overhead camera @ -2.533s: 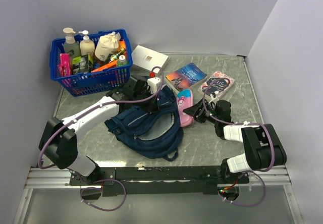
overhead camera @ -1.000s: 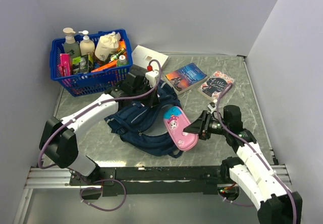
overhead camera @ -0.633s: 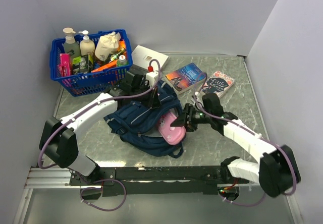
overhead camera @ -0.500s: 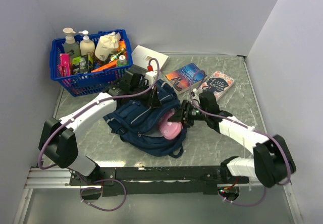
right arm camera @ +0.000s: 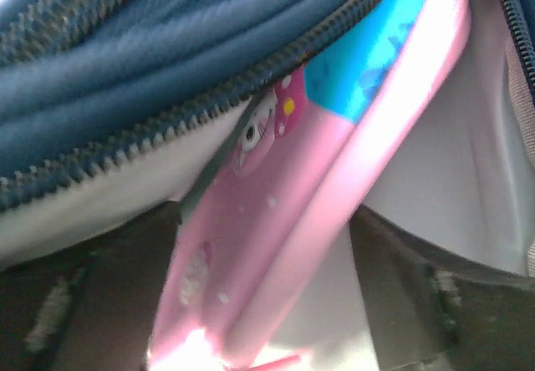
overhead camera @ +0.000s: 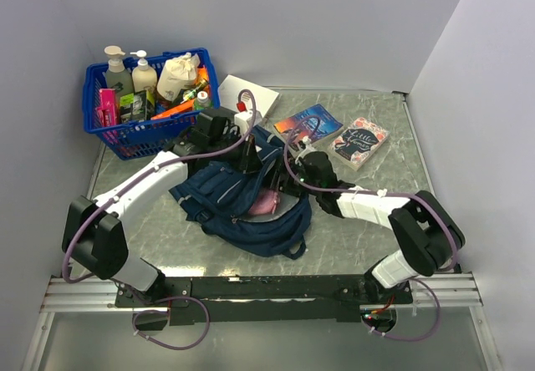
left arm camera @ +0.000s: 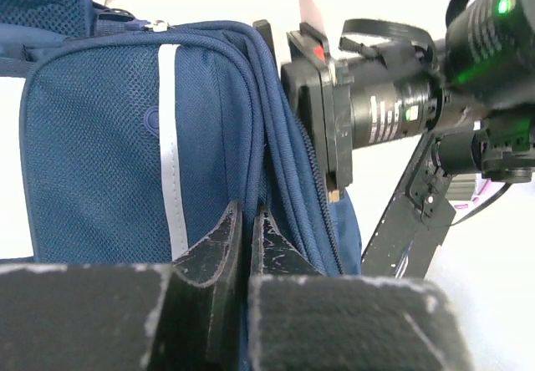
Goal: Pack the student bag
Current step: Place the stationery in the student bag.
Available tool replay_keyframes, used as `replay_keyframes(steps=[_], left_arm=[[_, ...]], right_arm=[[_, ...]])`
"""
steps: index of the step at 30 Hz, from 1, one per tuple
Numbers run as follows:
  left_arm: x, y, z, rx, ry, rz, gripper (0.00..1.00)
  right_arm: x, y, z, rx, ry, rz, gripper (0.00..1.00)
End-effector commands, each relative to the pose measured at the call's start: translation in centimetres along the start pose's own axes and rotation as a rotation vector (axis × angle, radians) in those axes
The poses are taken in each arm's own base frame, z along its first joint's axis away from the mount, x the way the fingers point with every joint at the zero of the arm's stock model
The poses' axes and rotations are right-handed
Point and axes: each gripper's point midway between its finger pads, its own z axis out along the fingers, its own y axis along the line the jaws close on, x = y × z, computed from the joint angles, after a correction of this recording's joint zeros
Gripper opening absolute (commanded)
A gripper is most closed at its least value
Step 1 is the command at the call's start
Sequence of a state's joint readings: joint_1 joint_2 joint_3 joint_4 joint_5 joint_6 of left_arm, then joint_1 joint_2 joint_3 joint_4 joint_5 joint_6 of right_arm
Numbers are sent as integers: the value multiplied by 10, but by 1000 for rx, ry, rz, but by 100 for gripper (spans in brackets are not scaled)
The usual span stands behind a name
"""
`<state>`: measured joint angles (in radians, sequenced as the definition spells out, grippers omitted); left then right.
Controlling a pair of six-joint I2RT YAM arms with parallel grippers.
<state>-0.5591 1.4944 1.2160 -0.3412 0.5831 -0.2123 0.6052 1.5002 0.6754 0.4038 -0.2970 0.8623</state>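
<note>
while the left gripper (left arm camera: 248, 223) clamps the bag (left arm camera: 92, 154) rim, we see the right gripper (right arm camera: 263, 254) spread loosely around the case (right arm camera: 334, 137) inside the bag.

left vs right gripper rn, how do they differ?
The left gripper is shut, pinching a fabric edge of the student bag. The right gripper stands open, with a gap beside the pink pencil case that lies between its fingers. The left gripper holds the bag from outside; the right gripper sits in its zipped opening. Both are at the bag's mouth.
</note>
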Motion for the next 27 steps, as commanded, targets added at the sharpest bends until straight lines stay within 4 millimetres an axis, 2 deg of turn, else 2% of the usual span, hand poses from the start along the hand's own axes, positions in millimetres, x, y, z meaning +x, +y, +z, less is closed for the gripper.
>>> replay_keyframes(steps=[1,2,4,6,7,8,9,10,12,13,15,20,24,27], left_arm=[[-16,-33,-6,105,-42,21,1],[-16,-31,-6,97,-42,20,1],[-16,-28,-5,83,-43,17,1],[-17,-25,-3,72,-45,13,1],[-18,-24,-3,67,-48,10,1],[-18,-23,-2,67,-48,10,1],[-18,-23,-1,67,-49,8,1],[-20,-24,-2,67,-53,4,1],[-21,-25,-1,70,-55,4,1],[-23,-25,-2,68,-59,4,1],[-23,-25,-3,66,-61,6,1],[-24,-27,-4,68,-64,8,1],[-24,-27,-4,70,-63,3,1],[-26,-27,-2,73,-65,-2,1]], right_arm=[[-33,41,-13,-63,-145,-190,95],[-40,43,-25,-48,-179,-213,95],[-39,37,-36,-4,-174,-250,92],[-34,32,-53,29,-177,-272,79],[-31,32,-58,26,-183,-278,64],[-32,38,-66,7,-202,-288,56],[-27,31,-67,19,-192,-302,47],[-22,29,-68,28,-178,-309,30],[-14,18,-64,70,-139,-312,20],[-10,13,-62,89,-120,-311,11],[0,-2,-57,154,-66,-309,2],[16,-35,-56,298,-21,-296,0],[22,-31,-52,239,-41,-273,0],[31,-20,-39,172,-8,-262,0]])
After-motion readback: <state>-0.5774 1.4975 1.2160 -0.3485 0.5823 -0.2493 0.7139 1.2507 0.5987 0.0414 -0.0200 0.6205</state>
